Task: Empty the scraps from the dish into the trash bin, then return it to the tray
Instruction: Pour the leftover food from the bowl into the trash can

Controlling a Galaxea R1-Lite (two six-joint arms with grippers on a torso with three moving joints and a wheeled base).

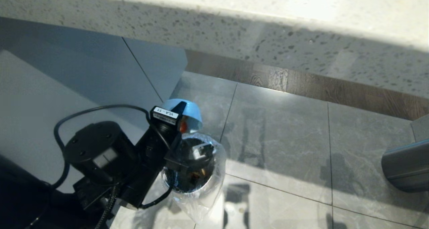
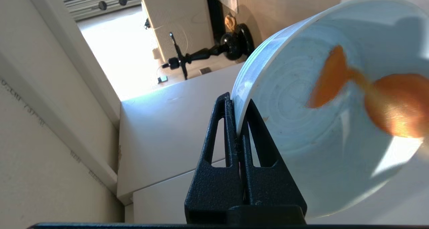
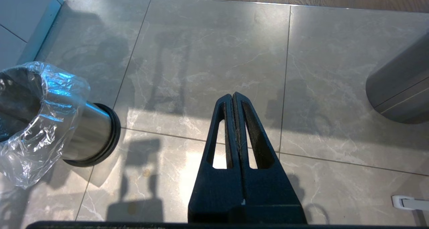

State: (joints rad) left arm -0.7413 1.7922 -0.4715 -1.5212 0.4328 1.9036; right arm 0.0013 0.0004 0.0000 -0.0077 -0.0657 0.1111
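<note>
Dish (image 1: 191, 111) tipped steeply on its side directly above the trash bin (image 1: 214, 175), as you can see in the head view: its pale blue underside faces up and away from you, and its open face turns down toward the bin's mouth. Your left gripper (image 2: 238, 117) pinches the dish's rim, one finger against the outer wall and the other inside the bowl, the two pressed tight on the thin edge. In the left wrist view you find the scraps (image 2: 378, 95) as blurred orange pieces against the glossy inner surface of the dish (image 2: 301, 128); in the head view a bit of orange (image 1: 182, 127) shows at the lowered lip just beside the gripper. The trash bin stands on the grey tiled floor (image 1: 285, 138), its clear crinkly bag folded out over the rim, and some orange bits lie in its dark interior, partly hidden by the arm. Your right gripper (image 3: 233, 100) hangs over bare floor tiles with its fingers pressed together and nothing between them; from its wrist view the trash bin (image 3: 87, 132) sits well off to one side, and a dark steel cylinder (image 3: 402, 91) stands at the opposite side. A speckled stone counter edge (image 1: 234, 31) runs above the floor in the head view.
</note>
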